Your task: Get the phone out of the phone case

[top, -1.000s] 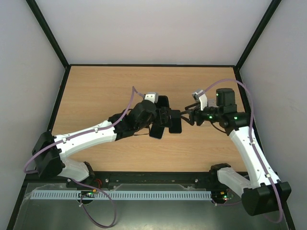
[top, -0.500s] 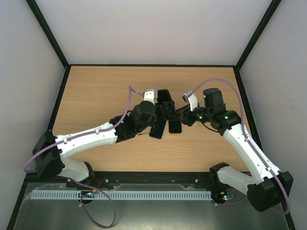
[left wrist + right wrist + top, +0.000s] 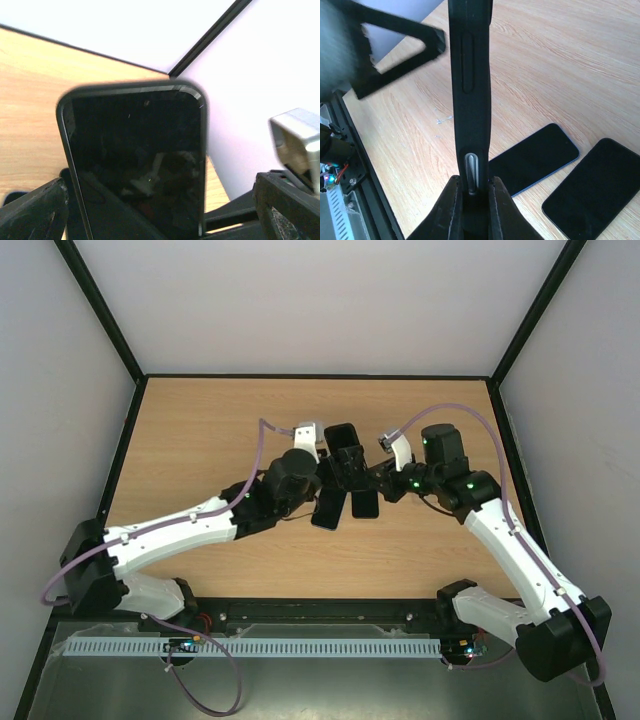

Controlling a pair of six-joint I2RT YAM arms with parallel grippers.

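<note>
Phones (image 3: 532, 160) loose on table (image 3: 570, 60): 2 | phone case (image 3: 470, 75): 1, right jaws clamped on it | left jaws apart

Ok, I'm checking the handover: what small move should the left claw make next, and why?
Probably back the left claw away from the phone case: it stands open either side of the case, while the right claw is shut on one edge, holding it aloft.

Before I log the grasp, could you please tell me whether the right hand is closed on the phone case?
Yes, the right hand pinches the phone case edge-on, a finger pressed against each face.
</note>
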